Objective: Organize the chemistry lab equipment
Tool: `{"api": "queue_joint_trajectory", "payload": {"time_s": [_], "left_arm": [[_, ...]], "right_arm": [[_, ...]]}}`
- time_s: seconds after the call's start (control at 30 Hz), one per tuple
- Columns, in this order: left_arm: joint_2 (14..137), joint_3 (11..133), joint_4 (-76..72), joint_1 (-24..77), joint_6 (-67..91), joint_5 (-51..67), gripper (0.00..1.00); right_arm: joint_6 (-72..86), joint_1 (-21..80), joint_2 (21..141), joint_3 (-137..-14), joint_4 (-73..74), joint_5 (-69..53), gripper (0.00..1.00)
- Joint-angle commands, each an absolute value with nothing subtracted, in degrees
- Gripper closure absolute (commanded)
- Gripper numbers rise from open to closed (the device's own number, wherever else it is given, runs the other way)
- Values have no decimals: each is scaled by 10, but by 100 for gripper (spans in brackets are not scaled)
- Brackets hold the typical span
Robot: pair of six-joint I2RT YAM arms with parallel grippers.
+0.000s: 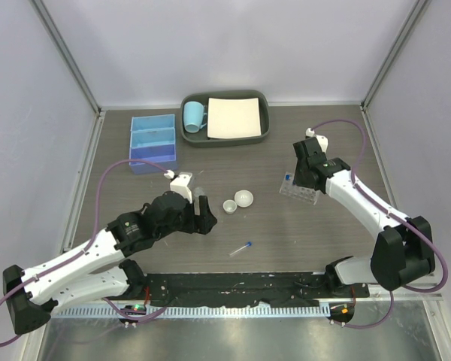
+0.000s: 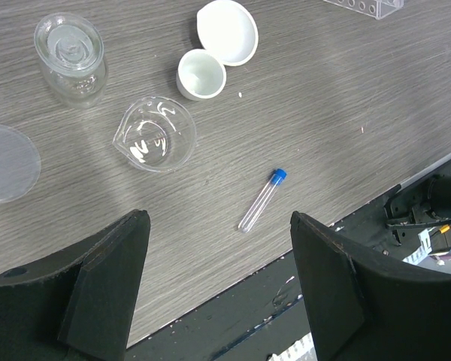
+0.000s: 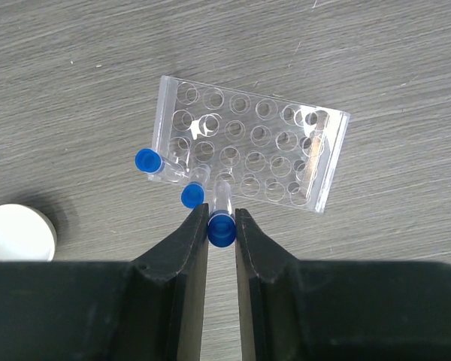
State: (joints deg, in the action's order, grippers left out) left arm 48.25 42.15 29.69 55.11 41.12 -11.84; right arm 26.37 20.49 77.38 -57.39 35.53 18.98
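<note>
**At the rack's near edge, one tube pinched; another lies loose**

Far left on the grey wood-grain table (image 1: pixel 301 233), the blue three-compartment box (image 1: pixel 152 143) of rigid plastic sits right beside a dark tray. The left gripper (image 2: pixel 218 229) hangs wide open and empty. The loose tube (image 2: pixel 261 201) lies flat just ahead of it, slightly right of centre. It is a thin clear cylinder, its long axis diagonal, with the blue cap at the far-right end. That arm is plainly the nearer one. Beyond the tube stand a small clear bottle (image 2: pixel 69 49) and two glossy white round dishes (image 2: pixel 202 73), which sit side by side and appear to touch. To the right, the clear plastic rack (image 3: pixel 248 150), a drilled block, carries two tilted capped tubes (image 3: pixel 192 195) at its near-left corner. The right gripper (image 3: pixel 222 218) is closed narrowly on the cap of the held tube (image 3: pixel 222 192), which points down toward a near-row hole.
</note>
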Motion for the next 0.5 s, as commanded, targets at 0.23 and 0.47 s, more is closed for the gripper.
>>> {"api": "queue_joint_trajectory", "payload": {"time_s": [0.23,0.47], "left_arm": [[482,420,296,550,399,-122,21],[487,419,294,551,399,-121,21]], "right_arm": [[253,200,782,-564,323,189,98],[252,200,783,-563,326,199,98]]}}
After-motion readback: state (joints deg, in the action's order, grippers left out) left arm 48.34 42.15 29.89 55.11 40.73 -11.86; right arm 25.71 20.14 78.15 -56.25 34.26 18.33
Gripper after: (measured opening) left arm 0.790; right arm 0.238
